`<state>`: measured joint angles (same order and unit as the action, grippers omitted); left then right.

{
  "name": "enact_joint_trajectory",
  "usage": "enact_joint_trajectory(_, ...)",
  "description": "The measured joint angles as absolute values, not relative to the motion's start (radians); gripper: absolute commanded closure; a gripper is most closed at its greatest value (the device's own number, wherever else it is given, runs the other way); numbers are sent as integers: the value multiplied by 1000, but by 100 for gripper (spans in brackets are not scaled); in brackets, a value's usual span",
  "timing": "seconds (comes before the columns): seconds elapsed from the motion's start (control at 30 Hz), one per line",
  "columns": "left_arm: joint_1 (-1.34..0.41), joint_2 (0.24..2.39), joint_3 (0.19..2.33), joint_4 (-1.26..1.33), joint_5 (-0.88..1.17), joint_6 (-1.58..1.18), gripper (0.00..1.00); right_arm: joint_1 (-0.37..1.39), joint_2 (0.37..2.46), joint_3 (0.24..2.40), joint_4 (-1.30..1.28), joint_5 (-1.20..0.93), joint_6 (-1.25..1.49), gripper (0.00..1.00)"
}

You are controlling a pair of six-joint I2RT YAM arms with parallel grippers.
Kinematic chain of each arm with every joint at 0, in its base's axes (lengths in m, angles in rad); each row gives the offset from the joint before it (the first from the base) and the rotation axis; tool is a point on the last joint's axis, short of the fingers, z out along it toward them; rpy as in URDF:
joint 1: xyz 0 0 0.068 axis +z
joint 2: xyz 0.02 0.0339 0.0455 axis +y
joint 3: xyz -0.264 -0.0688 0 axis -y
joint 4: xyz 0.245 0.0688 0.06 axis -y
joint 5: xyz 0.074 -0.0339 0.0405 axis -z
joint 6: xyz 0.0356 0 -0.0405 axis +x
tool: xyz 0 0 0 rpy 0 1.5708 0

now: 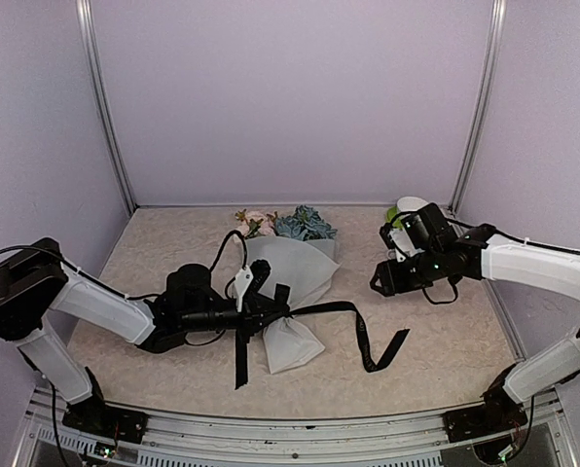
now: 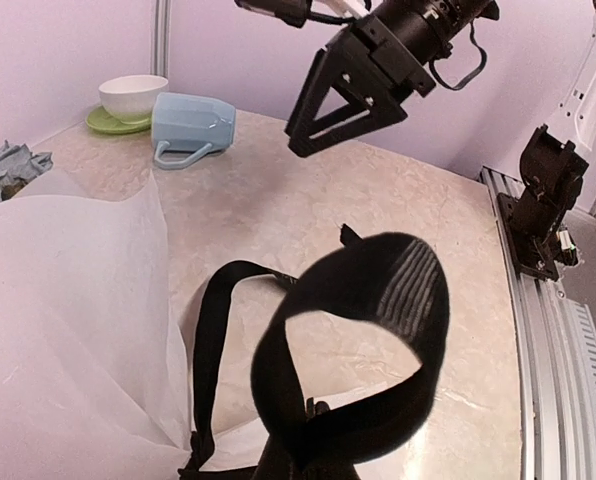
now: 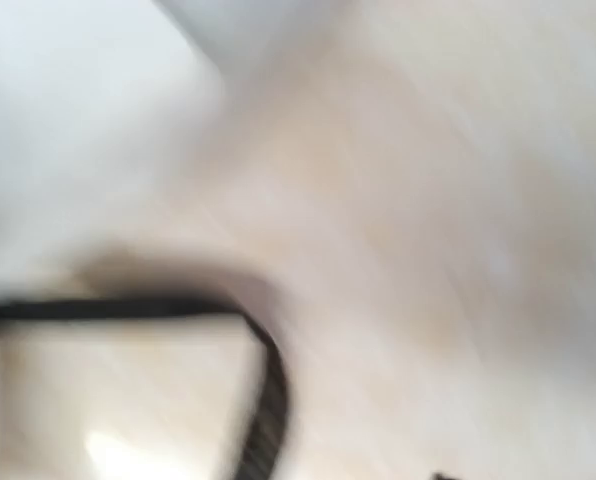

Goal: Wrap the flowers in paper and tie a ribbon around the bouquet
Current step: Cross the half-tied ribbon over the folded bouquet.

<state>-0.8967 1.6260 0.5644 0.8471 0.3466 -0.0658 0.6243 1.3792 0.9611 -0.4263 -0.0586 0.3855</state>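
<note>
The bouquet lies on the table with its pink and blue flowers (image 1: 288,225) at the far end and the frosted white paper (image 1: 292,274) narrowing toward me. The black ribbon (image 1: 360,329) circles the paper's neck. One tail trails right across the table and another hangs toward the near edge. My left gripper (image 1: 264,311) sits at that neck, shut on the ribbon, which rises as a loop (image 2: 378,290) right in front of its camera and hides the fingers. My right gripper (image 1: 377,282) hovers to the right, open and empty, also visible in the left wrist view (image 2: 333,125). The right wrist view is blurred and shows mostly table, with some paper and ribbon (image 3: 268,400).
At the back right stand a pale blue mug (image 2: 193,125) lying on its side and a white bowl (image 2: 133,97) on a green saucer (image 2: 108,122). Purple walls enclose the table, and a metal rail (image 2: 538,330) runs along the near edge.
</note>
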Motion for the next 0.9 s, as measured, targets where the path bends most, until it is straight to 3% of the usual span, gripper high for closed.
enact_joint_trajectory(0.23, -910, 1627, 566, 826, 335, -46, 100, 737, 1363, 879, -612, -90, 383, 29)
enact_joint_trajectory(0.43, -911, 1633, 582, 814, 335, -43, 100, 844, 1401, 812, -613, -191, 395, 30)
enact_joint_trajectory(0.53, -912, 1635, 586, 810, 335, -43, 100, 848, 1442, 795, -585, -207, 396, 39)
enact_joint_trajectory(0.7, -913, 1635, 595, 794, 333, -40, 100, 855, 1476, 721, -509, -250, 413, 97)
enact_joint_trajectory(0.9, -918, 1635, 595, 789, 330, -38, 100, 852, 1461, 694, -485, -231, 469, 100)
